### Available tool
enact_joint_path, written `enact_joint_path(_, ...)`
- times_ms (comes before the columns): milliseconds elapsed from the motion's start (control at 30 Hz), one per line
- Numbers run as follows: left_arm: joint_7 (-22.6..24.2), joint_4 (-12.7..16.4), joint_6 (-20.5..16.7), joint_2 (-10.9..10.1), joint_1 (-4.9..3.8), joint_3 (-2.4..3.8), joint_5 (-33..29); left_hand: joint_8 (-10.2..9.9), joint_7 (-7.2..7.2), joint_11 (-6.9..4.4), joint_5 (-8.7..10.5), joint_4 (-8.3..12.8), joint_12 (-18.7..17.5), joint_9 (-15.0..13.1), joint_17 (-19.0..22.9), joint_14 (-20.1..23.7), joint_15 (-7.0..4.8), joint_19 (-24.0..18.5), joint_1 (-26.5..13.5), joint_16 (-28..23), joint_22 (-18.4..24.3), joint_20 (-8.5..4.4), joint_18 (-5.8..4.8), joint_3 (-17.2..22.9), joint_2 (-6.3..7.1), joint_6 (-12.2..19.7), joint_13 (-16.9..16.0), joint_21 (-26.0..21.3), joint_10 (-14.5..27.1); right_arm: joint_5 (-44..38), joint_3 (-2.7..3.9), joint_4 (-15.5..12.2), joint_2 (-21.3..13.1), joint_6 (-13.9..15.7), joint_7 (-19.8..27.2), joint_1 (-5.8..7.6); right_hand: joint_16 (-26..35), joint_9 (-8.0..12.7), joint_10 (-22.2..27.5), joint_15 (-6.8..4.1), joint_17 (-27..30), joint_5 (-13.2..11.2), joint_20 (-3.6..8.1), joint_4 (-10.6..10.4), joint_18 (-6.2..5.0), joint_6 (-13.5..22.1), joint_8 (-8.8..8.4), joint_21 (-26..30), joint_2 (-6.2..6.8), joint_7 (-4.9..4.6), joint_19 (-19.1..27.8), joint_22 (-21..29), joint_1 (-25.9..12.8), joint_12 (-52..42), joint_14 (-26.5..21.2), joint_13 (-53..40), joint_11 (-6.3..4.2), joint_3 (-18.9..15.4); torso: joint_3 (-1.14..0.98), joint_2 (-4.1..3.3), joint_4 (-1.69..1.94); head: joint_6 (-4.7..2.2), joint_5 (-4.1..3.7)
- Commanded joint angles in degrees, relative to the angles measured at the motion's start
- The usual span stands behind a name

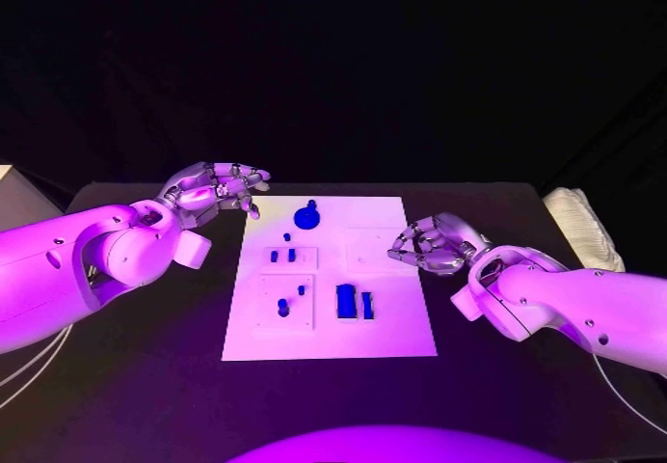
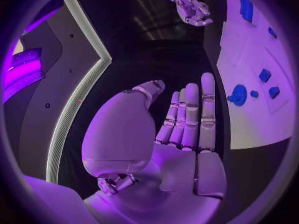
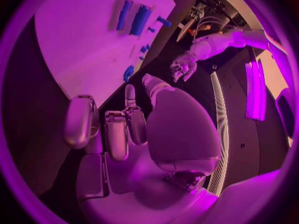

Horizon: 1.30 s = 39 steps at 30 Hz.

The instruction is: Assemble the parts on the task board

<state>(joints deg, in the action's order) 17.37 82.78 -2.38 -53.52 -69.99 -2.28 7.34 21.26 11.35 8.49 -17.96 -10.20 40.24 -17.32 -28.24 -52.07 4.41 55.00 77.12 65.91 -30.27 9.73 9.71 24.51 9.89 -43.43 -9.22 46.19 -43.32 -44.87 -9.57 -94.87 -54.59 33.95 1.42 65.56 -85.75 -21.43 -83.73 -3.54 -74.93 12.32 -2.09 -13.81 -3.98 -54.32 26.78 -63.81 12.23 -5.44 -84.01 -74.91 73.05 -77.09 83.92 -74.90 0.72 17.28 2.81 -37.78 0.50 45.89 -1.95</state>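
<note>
On the white task board (image 1: 403,328) at mid-table, two blue bars (image 1: 346,301) stand side by side nearest the robot, long axes running away from it. Beyond, small blue pieces (image 1: 282,256) sit in their plates, and a round blue part (image 1: 306,218) lies toward the far edge. The right hand (image 1: 434,245) hovers curled at the board's edge, holding nothing; the left hand (image 1: 216,185) hovers beside the far corner, fingers apart, empty. Any pickup will likely want a careful pinch on such small parts.
</note>
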Motion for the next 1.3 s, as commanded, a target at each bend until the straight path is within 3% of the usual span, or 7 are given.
enact_joint_path(33, 5.8, -1.8, -4.2, 1.3, 0.29, 0.04, -3.9, 0.5, 0.04, -0.31, 0.17, -0.3, 0.2, 0.0, 0.6, 1.7, -0.02, -1.0, 0.9, -1.4, 0.6, 0.01, 0.78, -0.2, 0.28, 0.0, 0.1, -1.2, -0.5, 18.0, 0.42, 5.3, 1.9, -2.1, 12.4, 0.75, 3.9, 0.1, 4.0, 1.1, -4.5, -0.1, -0.98, 0.9, -2.12, 1.6, -0.73, 10.5, -0.09, -0.64, 1.7, -4.6, 1.2, 7.4, 2.6, -6.7, 0.84, 0.8, 0.64, 1.56, -0.26, -1.91, 0.2)
enact_joint_path(667, 12.5, -17.9, -5.9, 12.1, 2.04, 0.07, -7.9, -4.2, -2.07, 1.52, 2.27, -0.9, -32.0, 3.5, 15.5, 4.3, 4.42, -5.6, 3.9, -47.7, 23.8, 5.85, 0.77, 1.9, 0.41, -3.1, 5.6, -36.3, -13.4, 30.8, 3.05, 28.6, 13.4, -10.6, 24.5, 1.67, 75.2, 4.7, 20.9, 9.22, 48.5, -2.7, -9.89, 7.9, -6.64, 4.9, -10.19, 60.2, 0.26, -5.42, 24.5, 52.1, 1.0, 71.2, -22.3, 64.0, 7.21, 15.1, 0.23, 3.14, 0.07, -9.22, 1.72)
enact_joint_path(700, 9.9, -17.3, -5.6, 11.6, 1.87, 0.04, -6.3, -21.3, -11.35, -8.49, 17.96, 10.2, -40.2, 17.3, 28.2, 52.1, -4.41, -55.0, -20.4, -65.9, 30.3, -9.73, -9.71, -24.5, -9.89, 43.4, 9.2, -46.2, 43.3, 28.1, 2.95, 28.0, 12.9, -6.8, 20.7, 1.68, 85.8, 21.4, 40.0, 3.54, 74.9, -12.3, 2.09, 13.8, 3.98, 54.3, -26.78, 63.8, -12.23, 5.44, 42.2, 74.9, -20.9, 77.1, -40.9, 74.9, -0.72, -17.3, 0.59, 3.18, 0.1, -8.44, 1.77)
enact_joint_path(767, 9.9, -17.1, -6.0, 11.6, 1.95, 0.06, -6.3, -21.3, -11.35, -8.49, 17.96, 10.2, -40.2, 17.3, 28.2, 52.1, -4.41, -55.0, -23.2, -65.9, 30.3, -9.73, -9.71, -24.5, -9.89, 43.4, 9.2, -46.2, 43.3, 28.4, 3.05, 27.6, 12.9, -6.6, 20.8, 1.57, 85.8, 21.4, 41.9, 3.54, 74.9, -12.3, 2.09, 13.8, 3.98, 54.3, -26.78, 63.8, -12.23, 5.44, 84.0, 74.9, -23.7, 77.1, -42.9, 74.9, -0.72, -17.3, 0.41, 3.36, 0.07, -8.61, 1.78)
enact_joint_path(800, 10.0, -16.8, -6.4, 11.6, 2.03, 0.09, -6.3, -21.3, -11.35, -8.49, 17.96, 10.2, -40.2, 17.3, 28.2, 52.1, -4.41, -55.0, -25.2, -65.9, 30.3, -9.73, -9.71, -24.5, -9.89, 43.4, 9.2, -46.2, 43.3, 28.6, 3.15, 27.3, 12.8, -6.3, 20.9, 1.46, 85.8, 21.4, 43.5, 3.54, 74.9, -12.3, 2.09, 13.8, 3.98, 54.3, -26.78, 63.8, -12.23, 5.44, 84.0, 74.9, -25.5, 77.1, -83.9, 74.9, -0.72, -17.3, 0.23, 3.53, 0.04, -8.76, 1.79)
enact_joint_path(967, 10.2, -14.2, -10.3, 11.3, 2.9, 0.33, -6.4, -21.3, -11.35, -8.49, 17.96, 10.2, -40.2, 17.3, 28.2, 52.1, -4.41, -55.0, -35.3, -65.9, 30.3, -9.73, -9.71, -24.5, -9.89, 43.4, 9.2, -46.2, 43.3, 31.5, 4.28, 23.3, 12.3, -3.4, 22.2, 0.25, 85.8, 21.4, 83.7, 3.54, 74.9, -12.3, 2.09, 13.8, 3.98, 54.3, -26.78, 63.8, -12.23, 5.44, 84.0, 74.9, -73.0, 77.1, -83.9, 74.9, -0.72, -17.3, -1.63, 5.41, -0.29, -10.44, 1.89)
enact_joint_path(1300, 11.4, -3.0, -26.7, 10.0, 6.51, 1.35, -6.9, -21.3, -11.35, -8.49, 17.96, 10.2, -40.2, 17.3, 28.2, 52.1, -4.41, -55.0, -77.1, -65.9, 30.3, -9.73, -9.71, -24.5, -9.89, 43.4, 9.2, -46.2, 43.3, 41.6, 8.28, 9.4, 10.5, 6.9, 26.9, -4.02, 85.8, 21.4, 83.7, 3.54, 74.9, -12.3, 2.09, 13.8, 3.98, 54.3, -26.78, 63.8, -12.23, 5.44, 84.0, 74.9, -73.0, 77.1, -83.9, 74.9, -0.72, -17.3, -2.81, 6.6, -0.5, -11.51, 1.95)
